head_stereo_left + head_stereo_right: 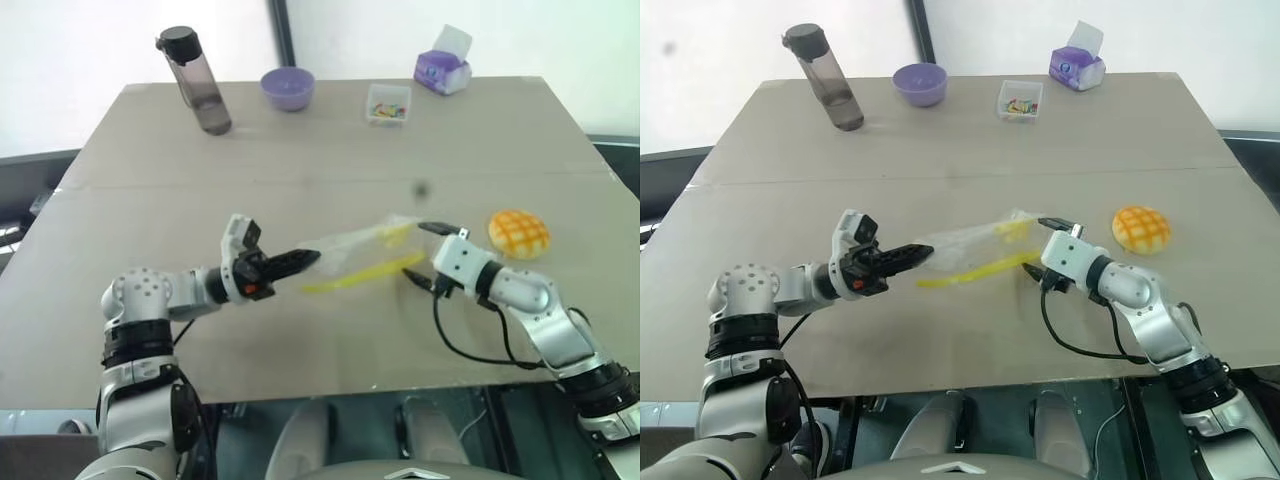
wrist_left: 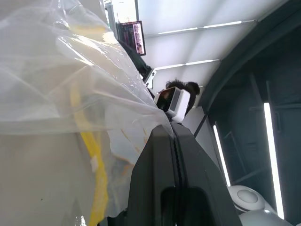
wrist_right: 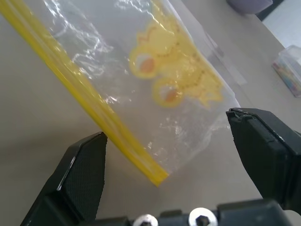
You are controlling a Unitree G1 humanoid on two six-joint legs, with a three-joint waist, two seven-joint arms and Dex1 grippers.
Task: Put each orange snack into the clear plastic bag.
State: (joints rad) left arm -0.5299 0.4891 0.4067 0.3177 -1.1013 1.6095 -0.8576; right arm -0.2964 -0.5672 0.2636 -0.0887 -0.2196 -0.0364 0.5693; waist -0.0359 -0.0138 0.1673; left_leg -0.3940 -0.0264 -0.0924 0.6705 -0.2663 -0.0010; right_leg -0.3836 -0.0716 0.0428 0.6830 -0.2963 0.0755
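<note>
Bag (image 1: 360,255) first: we hold it stretched above the middle of the worktop (image 1: 330,150), its long axis running across us from left to right, the yellow zip strip along the near lower edge. Our left claw (image 1: 300,262) is pressed together on the bag's left end and points rightward, nearly level. Our right claw (image 1: 425,255) sits at the bag's opposite end with its fingers spread wide, one above and one below the corner of the yellow strip; in the right wrist view that corner lies between the fingers (image 3: 84,172) but is not yet touched.

We judge the coming move to be a short push of the right claw along the bag's axis, toward the left claw, then a pinch on that free corner, so that the mouth can be pulled open.

Bun (image 1: 518,233) rests on the worktop just beyond and to the outer side of the right claw, apart from it and the bag, so the right arm is much the nearer.

Room is ample: the bottle (image 1: 195,80), bowl (image 1: 288,88), small box (image 1: 388,104) and tissue pack (image 1: 443,68) all stand well apart along the far edge.
</note>
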